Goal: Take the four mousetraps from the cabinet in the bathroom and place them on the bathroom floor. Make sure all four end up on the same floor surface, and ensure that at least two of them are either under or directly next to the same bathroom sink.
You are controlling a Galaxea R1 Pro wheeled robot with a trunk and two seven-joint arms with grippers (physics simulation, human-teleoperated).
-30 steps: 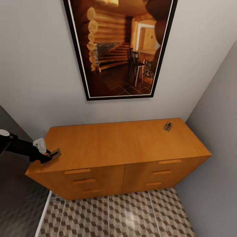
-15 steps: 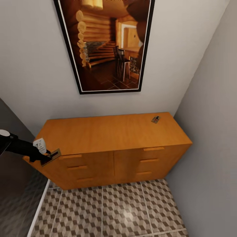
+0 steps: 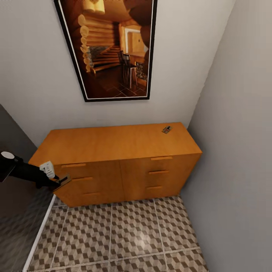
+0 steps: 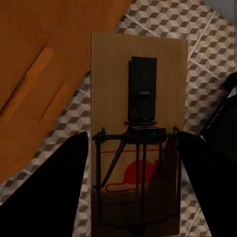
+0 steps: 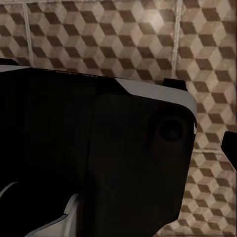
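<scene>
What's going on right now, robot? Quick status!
Left gripper shut on a mousetrap, off the cabinet's left end. Another mousetrap on cabinet top, far right corner. Right gripper's state unclear. Tiled floor ahead.

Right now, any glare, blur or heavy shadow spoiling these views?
Head view: sharp, with a soft glare spot on the bathroom floor. Left wrist view: the held mousetrap is dim and slightly soft, its lower end shadowed. Right wrist view: dark robot bodywork blocks much of the patterned tiles.

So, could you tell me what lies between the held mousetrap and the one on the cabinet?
In the head view, bare cabinet top lies between the held mousetrap and the other mousetrap.
</scene>
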